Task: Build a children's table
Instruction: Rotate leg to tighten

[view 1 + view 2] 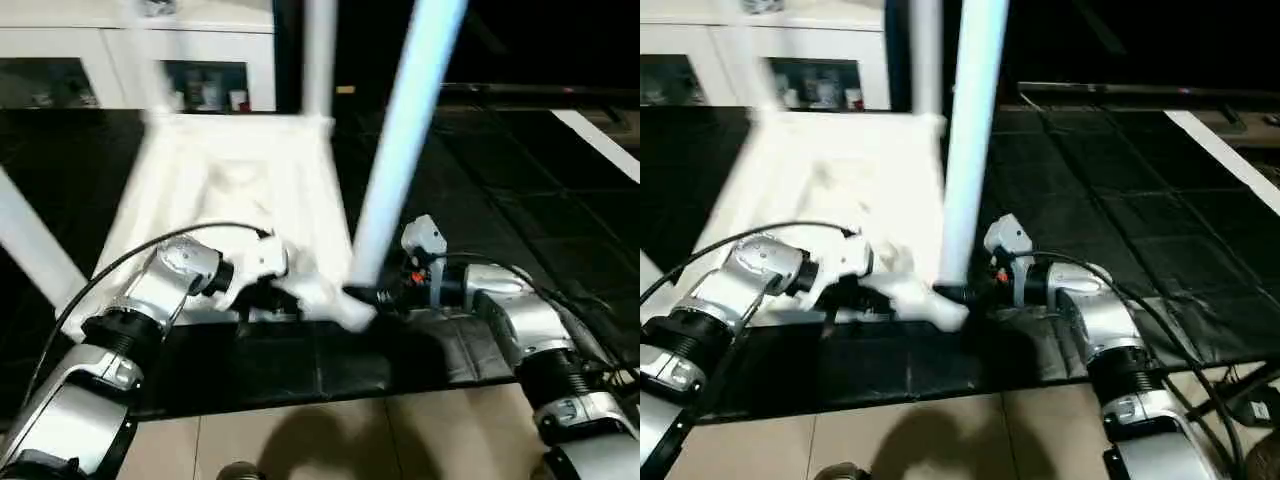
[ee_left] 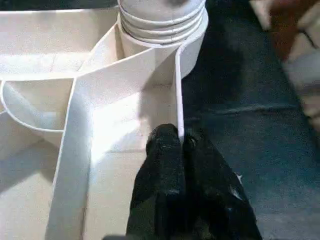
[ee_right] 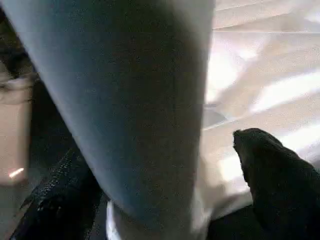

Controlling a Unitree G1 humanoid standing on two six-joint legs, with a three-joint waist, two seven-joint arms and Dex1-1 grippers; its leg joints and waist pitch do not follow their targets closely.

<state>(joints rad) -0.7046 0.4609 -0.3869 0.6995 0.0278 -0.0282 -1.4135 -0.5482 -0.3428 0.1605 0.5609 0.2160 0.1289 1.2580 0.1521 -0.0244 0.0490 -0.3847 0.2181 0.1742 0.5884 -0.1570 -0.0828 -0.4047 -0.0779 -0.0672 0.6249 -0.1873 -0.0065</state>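
The children's table (image 1: 240, 180) lies upside down on a black mat, its white legs pointing up. In the left wrist view my left gripper (image 2: 180, 137) is shut on the thin rim wall of the ribbed underside, just below a leg's ringed base (image 2: 162, 20). The near right leg (image 1: 400, 150) rises from the corner by my right gripper (image 1: 365, 295). In the right wrist view that leg (image 3: 130, 100) stands between the spread fingers (image 3: 280, 170), with a gap on one side, so the gripper is open around it.
More legs stand at the back (image 1: 320, 60) and at the left (image 1: 30, 245). A white glass-door cabinet (image 1: 120, 50) is behind the table. The black mat (image 1: 300, 370) ends at tan floor tiles (image 1: 350, 440). Cables (image 1: 1240, 390) lie at the right.
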